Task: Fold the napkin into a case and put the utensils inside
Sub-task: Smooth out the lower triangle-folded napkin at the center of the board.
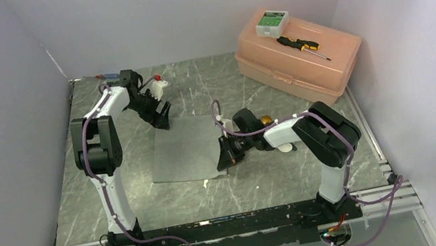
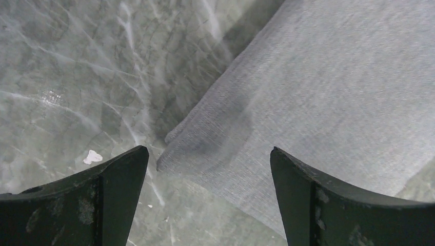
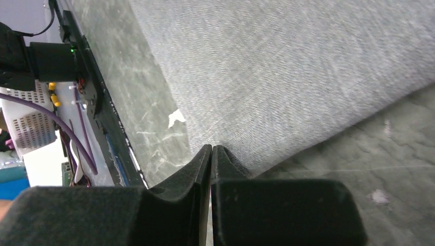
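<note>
The grey napkin point(image 1: 186, 149) lies flat on the marble table. My right gripper point(image 1: 227, 159) is at its near right corner, and in the right wrist view that gripper point(image 3: 211, 149) is shut on the edge of the napkin point(image 3: 287, 66). My left gripper point(image 1: 162, 116) hovers at the far left corner. In the left wrist view it point(image 2: 209, 151) stands open, its fingers straddling the corner of the napkin point(image 2: 318, 92) without touching it. Behind my right arm a gold-bronze spoon bowl point(image 1: 265, 119) and part of a white spoon point(image 1: 286, 147) peek out, mostly hidden.
A peach plastic box point(image 1: 328, 70) stands at the back right, with a black-and-yellow screwdriver point(image 1: 302, 45) and a white-and-green device point(image 1: 272, 21) on its lid. Walls close in on the left, back and right. A metal rail point(image 1: 234, 228) runs along the near edge.
</note>
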You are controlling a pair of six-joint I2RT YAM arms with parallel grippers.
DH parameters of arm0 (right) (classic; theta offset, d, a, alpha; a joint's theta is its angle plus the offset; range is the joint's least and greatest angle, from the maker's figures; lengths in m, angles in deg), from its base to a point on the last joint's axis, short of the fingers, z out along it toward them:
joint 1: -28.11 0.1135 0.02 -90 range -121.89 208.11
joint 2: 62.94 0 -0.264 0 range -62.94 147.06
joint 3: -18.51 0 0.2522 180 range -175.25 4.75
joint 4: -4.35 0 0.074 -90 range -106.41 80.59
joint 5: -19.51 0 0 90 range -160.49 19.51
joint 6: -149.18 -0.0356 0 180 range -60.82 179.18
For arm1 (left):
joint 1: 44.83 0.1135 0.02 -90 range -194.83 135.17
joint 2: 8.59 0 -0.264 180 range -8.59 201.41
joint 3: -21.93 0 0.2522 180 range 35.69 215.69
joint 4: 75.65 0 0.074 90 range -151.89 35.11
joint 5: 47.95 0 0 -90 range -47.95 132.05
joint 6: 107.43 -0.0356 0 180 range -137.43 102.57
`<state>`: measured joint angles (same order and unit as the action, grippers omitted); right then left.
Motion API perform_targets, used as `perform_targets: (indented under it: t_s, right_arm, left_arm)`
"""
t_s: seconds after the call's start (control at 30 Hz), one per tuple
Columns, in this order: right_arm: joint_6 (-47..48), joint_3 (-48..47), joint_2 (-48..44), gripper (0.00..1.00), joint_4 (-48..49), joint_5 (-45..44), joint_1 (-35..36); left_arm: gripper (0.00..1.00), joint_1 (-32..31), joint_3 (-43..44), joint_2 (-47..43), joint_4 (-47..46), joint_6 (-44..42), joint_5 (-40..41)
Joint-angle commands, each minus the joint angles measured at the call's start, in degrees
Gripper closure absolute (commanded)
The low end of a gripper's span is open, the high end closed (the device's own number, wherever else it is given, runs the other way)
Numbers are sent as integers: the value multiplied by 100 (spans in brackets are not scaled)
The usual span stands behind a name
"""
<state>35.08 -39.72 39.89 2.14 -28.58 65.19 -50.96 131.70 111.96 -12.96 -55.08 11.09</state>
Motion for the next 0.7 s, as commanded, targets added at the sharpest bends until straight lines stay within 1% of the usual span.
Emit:
perform_targets:
  t_s: [0.0,0.2,0.23,0.33,0.43,0.47,0.57,0.67]
  right_arm:
    - [78,92,128,92,346,213,-192]
    - [330,45,172,92,75,232,-224]
    - [349,53,184,90,49,254,-227]
    - [468,91,95,77,-177,249,-212]
    - [580,155,-383,60,-447,45,-218]
    - [606,154,-568,56,-532,-41,-216]
    - [781,-137,-1060,48,-1012,-323,-210]
    - [954,-384,-1478,44,-1424,-642,-191]
  left_arm:
    - [5,-53,129,205,-308,40,243]
    - [5,-132,40,326,-513,-2,544]
    - [5,-134,14,328,-522,-13,557]
    - [5,-143,-67,285,-520,-41,569]
    - [5,-147,-127,160,-525,-23,615]
    - [5,-137,-90,122,-491,1,620]
    - [5,-127,134,3,-306,51,642]
    - [5,-118,454,-89,-164,135,738]
